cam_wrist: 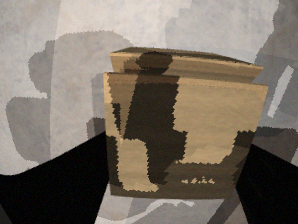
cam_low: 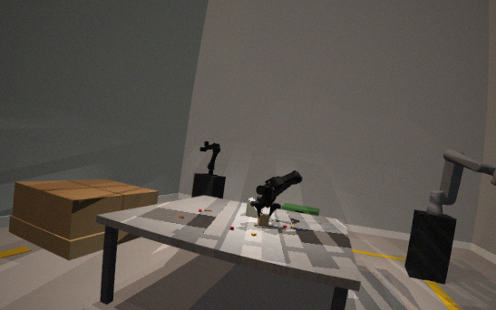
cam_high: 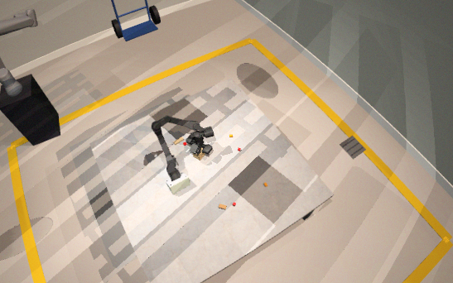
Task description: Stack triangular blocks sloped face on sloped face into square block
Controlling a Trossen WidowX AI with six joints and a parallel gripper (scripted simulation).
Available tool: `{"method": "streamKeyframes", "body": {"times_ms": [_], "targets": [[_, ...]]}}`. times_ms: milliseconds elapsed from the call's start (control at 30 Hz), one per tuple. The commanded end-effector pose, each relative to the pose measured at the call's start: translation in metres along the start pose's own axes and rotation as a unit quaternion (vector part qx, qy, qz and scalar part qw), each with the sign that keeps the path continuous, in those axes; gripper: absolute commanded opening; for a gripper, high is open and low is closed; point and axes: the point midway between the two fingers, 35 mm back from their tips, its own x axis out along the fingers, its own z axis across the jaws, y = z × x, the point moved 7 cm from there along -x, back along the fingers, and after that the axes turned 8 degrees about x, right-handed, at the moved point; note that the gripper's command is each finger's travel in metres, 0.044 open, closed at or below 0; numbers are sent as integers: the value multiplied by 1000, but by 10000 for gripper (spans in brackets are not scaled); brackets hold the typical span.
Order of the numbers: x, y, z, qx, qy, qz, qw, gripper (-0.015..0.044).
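Wrist view fills most of its centre with a tan triangular block (cam_wrist: 182, 139), its near face mottled with dark shadow patches. The black fingers rise from the lower left and lower right corners of the frame and press against the block's two sides, so the gripper (cam_wrist: 180, 183) is pinching the block between them. Just behind the top edge of that block, a second tan surface (cam_wrist: 186, 63) shows in the upper middle of the frame; whether it is the other triangular block or another face of the same piece cannot be told from this angle. Below and around lies the patchy grey table (cam_wrist: 87, 23).

From the top view, the black arm (cam_high: 162, 136) stands on a pale base (cam_high: 180, 184) left of the frame's centre and bends over to the right, with the gripper (cam_high: 199, 153) pointed down at a small tan piece (cam_high: 199, 156) on the table (cam_high: 289, 194). Small red and orange bits (cam_high: 239, 149) lie scattered on the table, one red bit close to the gripper.

From the exterior view, the gripper (cam_low: 266, 212) hangs over the tan piece (cam_low: 263, 219) near the middle of the frame, and the piece appears to sit at table level. Cardboard boxes (cam_low: 63, 204) stand at the left, and a grey arm on a black pedestal (cam_low: 430, 245) at the right.
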Motion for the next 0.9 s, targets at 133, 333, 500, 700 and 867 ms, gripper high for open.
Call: {"method": "streamKeyframes", "body": {"times_ms": [133,333,500,700,867], "targets": [[4,-3,0,3,3,1,1000,0],[5,-3,0,3,3,1,1000,0],[5,-3,0,3,3,2,1000,0],[5,-3,0,4,3,2,1000,0],[6,-3,0,4,3,2,1000,0]]}}
